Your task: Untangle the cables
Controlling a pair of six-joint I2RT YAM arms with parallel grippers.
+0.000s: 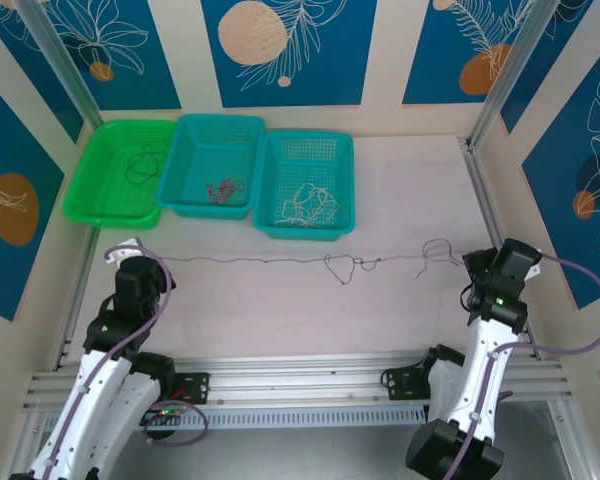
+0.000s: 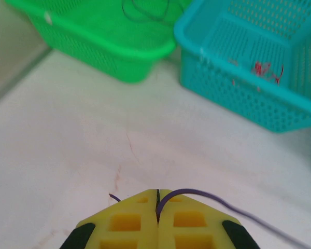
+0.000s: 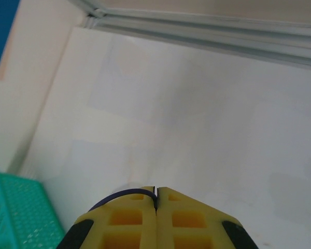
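A thin purple cable [image 1: 250, 262] lies stretched across the table between my two grippers, with a small snarl [image 1: 342, 266] near the middle and a loose loop [image 1: 438, 250] toward the right. My left gripper [image 1: 126, 251] is shut on its left end; in the left wrist view the purple cable [image 2: 207, 196] curves out from between the closed yellow fingers [image 2: 129, 220] of the left gripper [image 2: 157, 193]. My right gripper [image 1: 473, 263] is shut on the other end; the purple cable [image 3: 119, 195] bends out leftward from the right gripper [image 3: 155, 190].
Three baskets stand in a row at the back: a green basket [image 1: 105, 222] holding a black cable [image 1: 142, 163], a blue basket [image 1: 205, 210] holding a red cable [image 1: 223, 188], and a teal basket [image 1: 305, 235] holding a white cable [image 1: 310, 203]. An aluminium rail [image 1: 485, 210] borders the table's right side.
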